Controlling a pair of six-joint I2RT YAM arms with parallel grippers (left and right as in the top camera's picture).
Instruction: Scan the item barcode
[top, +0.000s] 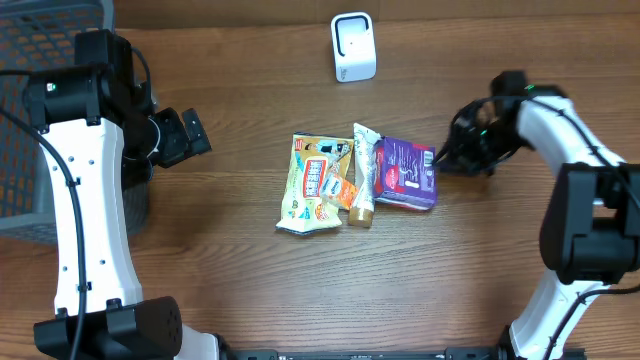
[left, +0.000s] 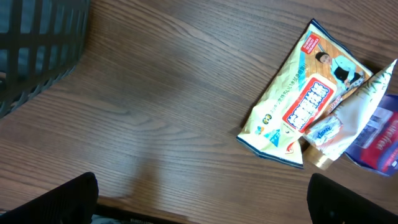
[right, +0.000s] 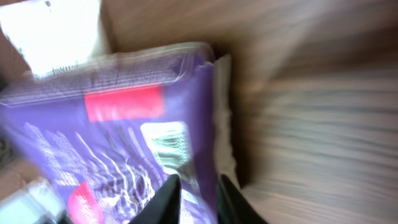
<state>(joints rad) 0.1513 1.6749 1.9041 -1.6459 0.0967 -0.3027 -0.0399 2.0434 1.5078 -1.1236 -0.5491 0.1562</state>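
Observation:
A purple packet (top: 405, 172) lies flat on the table, right of centre. My right gripper (top: 447, 158) is at its right edge. In the right wrist view the two dark fingers hover at the packet's (right: 124, 143) edge, and a barcode (right: 166, 144) shows on its face just above the fingertips (right: 171, 196). The view is blurred. My left gripper (top: 185, 135) hangs open over bare wood at the left, its fingers (left: 56, 202) wide apart and holding nothing. A white scanner (top: 353, 47) stands at the back centre.
A yellow snack bag (top: 312, 185) and a cream tube (top: 362, 185) lie just left of the purple packet, the tube touching it. Both show in the left wrist view, the bag (left: 298, 102) and the tube (left: 336, 134). A dark mesh basket (top: 40, 100) stands far left.

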